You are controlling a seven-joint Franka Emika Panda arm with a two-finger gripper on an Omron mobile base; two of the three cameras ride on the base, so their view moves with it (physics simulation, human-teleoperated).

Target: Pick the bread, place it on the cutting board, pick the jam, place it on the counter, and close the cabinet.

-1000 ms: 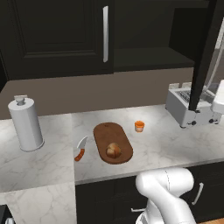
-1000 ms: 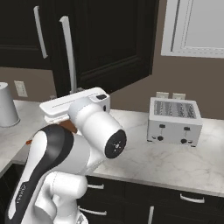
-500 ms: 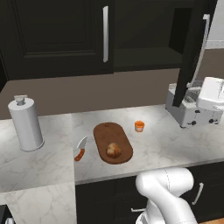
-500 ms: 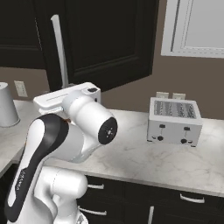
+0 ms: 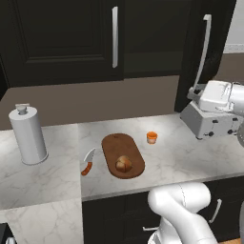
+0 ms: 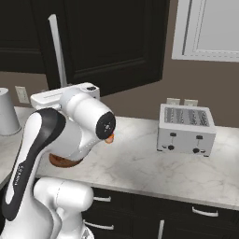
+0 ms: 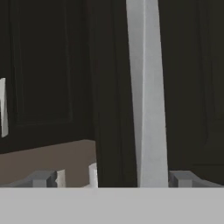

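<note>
Right now the bread (image 5: 123, 164) is sitting on the cutting board (image 5: 120, 145), toward its lower end, a little below the middle of the left base frame. Just to the upper right of the board, apart from it, the jam (image 5: 151, 137) is standing upright on the counter (image 5: 171, 157). An orange-handled knife (image 5: 87, 164) is lying just left of the board, and a tall grey canister (image 5: 27, 135) is standing well apart at the left edge. A toaster (image 5: 209, 125) is sitting on the counter at the right of that frame. The cabinet (image 5: 62, 40) is filling the top of the picture; its right door (image 5: 196, 43) is swung out toward the room, showing its edge and a long silver handle (image 5: 204, 50) in the upper right. The robot's white hand is hanging in front of the toaster, right beside the lower end of that door. In the hand frame the handle (image 7: 146, 92) is running top to bottom just right of centre, very close, with the gripper (image 7: 111, 178) low in the picture and its fingertips (image 7: 43, 178) spread wide, one at either side of the handle, gripping nothing. In the right base frame the open door (image 6: 112, 42) is spreading across the top, with the toaster (image 6: 186, 130) at the right.
</note>
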